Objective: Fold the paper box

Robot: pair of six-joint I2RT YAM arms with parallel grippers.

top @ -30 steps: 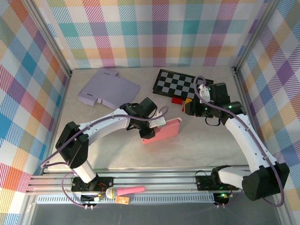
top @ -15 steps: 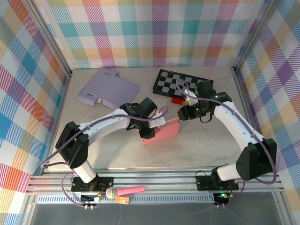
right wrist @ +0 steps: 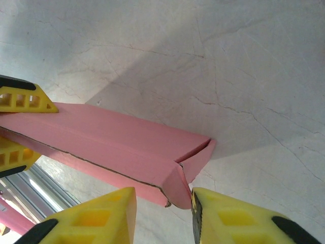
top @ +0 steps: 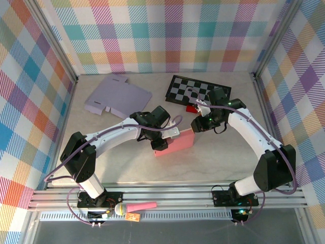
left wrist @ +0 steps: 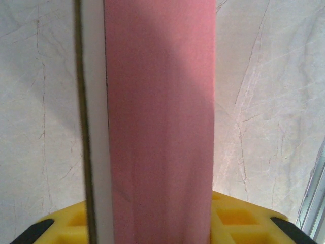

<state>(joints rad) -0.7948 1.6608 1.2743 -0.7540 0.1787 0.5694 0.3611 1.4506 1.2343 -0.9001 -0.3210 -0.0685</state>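
Right pincer (right wrist: 163, 203): jaws apart, straddling the end corner of the pink box (right wrist: 117, 142), where a small end flap gapes open. One finger looks close against the card and the other stands clear, so no grip there yet. Left pincer (top: 161, 142): clamped on the box's opposite end. Box sits mid-table betw. the two arms; whether it rests on the table (right wrist: 244, 61) or hangs just clear, can't tell. Judgement re step in hand: you're closing that end flap. To do it well, line the pads square w/ the flap's crease before closing, and push the flap inward rather than pinching the corner flat. Use the left pincer as a firm anchor so the box doesn't twist. Go slow; thin card, likely to buckle. Not verifiable: any tab or slot for the flap is hidden inside the fold. Left wrist view is too close, w/ both box ends cut off. In the top view the right wrist covers the flap. Small red item (top: 192, 108) by the chessboard (top: 177, 89): can't identify.
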